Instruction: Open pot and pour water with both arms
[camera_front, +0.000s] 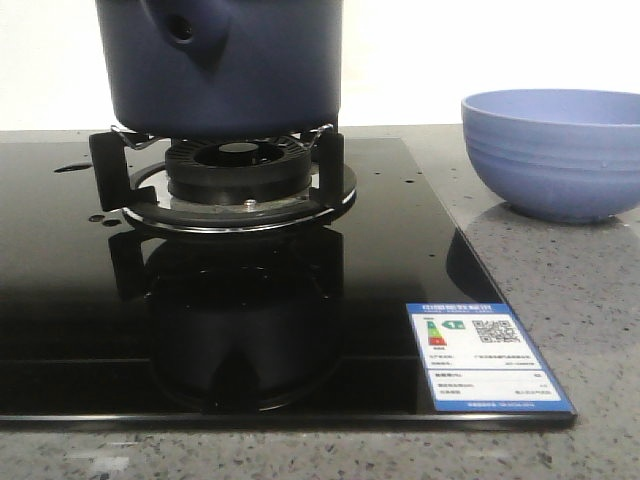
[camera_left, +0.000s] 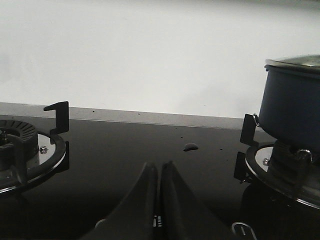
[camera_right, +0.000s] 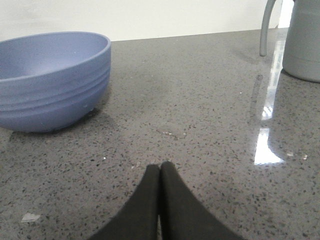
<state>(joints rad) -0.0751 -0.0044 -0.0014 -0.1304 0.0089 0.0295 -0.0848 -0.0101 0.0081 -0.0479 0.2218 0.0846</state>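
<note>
The dark navy-blue pot (camera_front: 225, 65) stands on the burner's stand (camera_front: 238, 185) of the black glass hob; its handle stub with a round hole (camera_front: 182, 30) faces the front camera. In the left wrist view the pot (camera_left: 292, 107) shows with a metal-rimmed lid (camera_left: 295, 63) on top. My left gripper (camera_left: 159, 166) is shut and empty, low over the black glass between two burners, well short of the pot. My right gripper (camera_right: 160, 166) is shut and empty, low over the grey speckled counter, apart from the periwinkle ribbed bowl (camera_right: 50, 80). Neither gripper shows in the front view.
The periwinkle bowl (camera_front: 555, 150) stands on the counter right of the hob. A second burner (camera_left: 25, 145) lies on the hob's other side. A grey jug with a handle (camera_right: 302, 37) stands on the counter beyond the right gripper. An energy label (camera_front: 485, 355) is on the hob's front corner.
</note>
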